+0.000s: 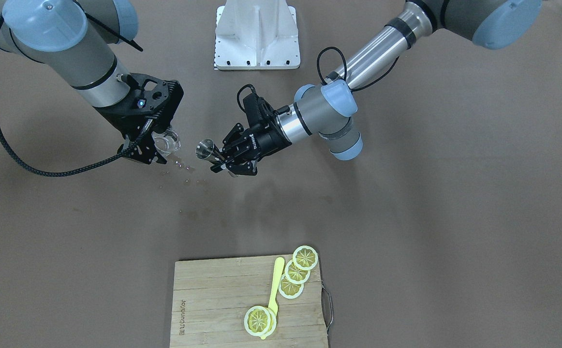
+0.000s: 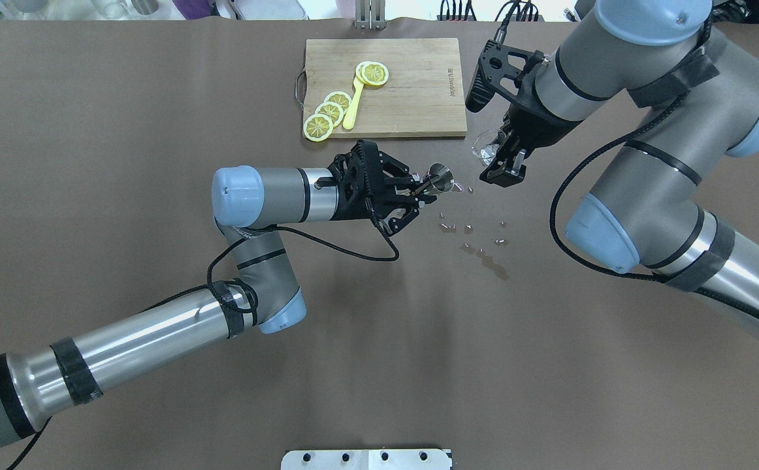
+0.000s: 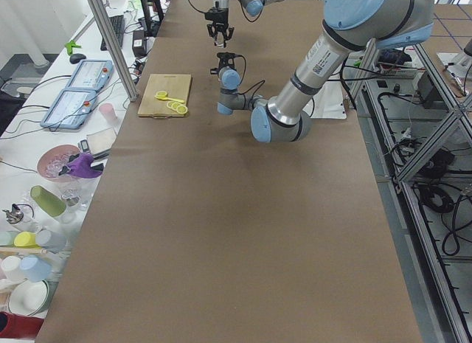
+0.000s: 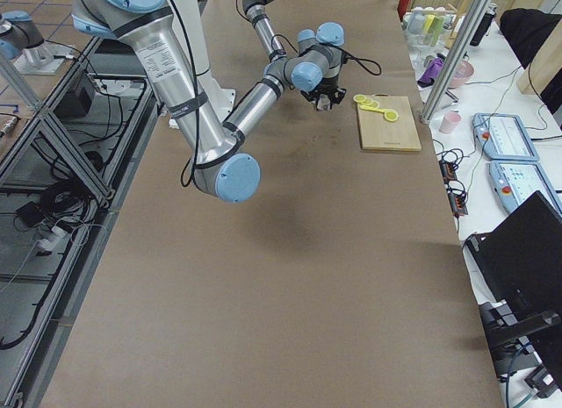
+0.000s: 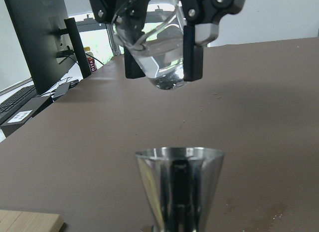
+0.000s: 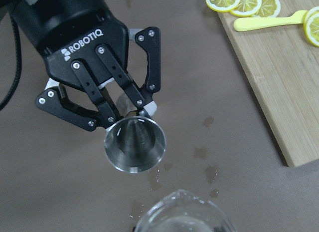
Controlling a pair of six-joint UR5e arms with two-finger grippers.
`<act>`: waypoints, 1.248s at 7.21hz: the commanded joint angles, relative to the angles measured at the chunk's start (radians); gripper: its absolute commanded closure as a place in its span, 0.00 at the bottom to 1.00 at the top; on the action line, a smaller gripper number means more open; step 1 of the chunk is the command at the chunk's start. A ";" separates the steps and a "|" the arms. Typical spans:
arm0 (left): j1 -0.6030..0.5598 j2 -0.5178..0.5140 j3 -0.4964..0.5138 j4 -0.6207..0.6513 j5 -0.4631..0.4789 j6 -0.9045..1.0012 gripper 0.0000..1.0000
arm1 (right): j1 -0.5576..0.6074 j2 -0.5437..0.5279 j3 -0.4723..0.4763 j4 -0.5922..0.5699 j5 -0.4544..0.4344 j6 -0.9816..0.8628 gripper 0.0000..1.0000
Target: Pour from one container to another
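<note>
My left gripper [image 2: 419, 189] is shut on the stem of a steel cone-shaped jigger [image 2: 440, 177], holding it above the table with its mouth [image 6: 134, 144] angled toward the other arm. My right gripper [image 2: 507, 156] is shut on a clear glass cup [image 2: 487, 145], which hangs tilted a little higher than the jigger and just beyond it. In the left wrist view the glass cup [image 5: 154, 47] sits between black fingers [image 5: 193, 52], with a little clear liquid low inside, above the jigger's rim [image 5: 178, 154]. No stream shows between them.
Wet drops and small bits [image 2: 477, 241] lie on the brown table under the two containers. A wooden cutting board [image 2: 412, 85] at the far side carries lemon slices [image 2: 327, 114] and a yellow spoon [image 2: 353, 108]. The robot's white base plate [image 1: 257, 36] sits behind.
</note>
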 commanded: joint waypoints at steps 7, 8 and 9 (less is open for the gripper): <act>0.000 -0.005 -0.001 0.001 0.003 -0.003 1.00 | -0.061 0.053 -0.012 -0.151 -0.003 -0.099 1.00; 0.000 -0.005 -0.001 0.000 0.002 -0.003 1.00 | -0.062 0.073 -0.014 -0.199 -0.014 -0.114 1.00; 0.000 -0.007 -0.001 0.000 0.003 -0.003 1.00 | -0.062 0.094 -0.016 -0.251 -0.023 -0.167 1.00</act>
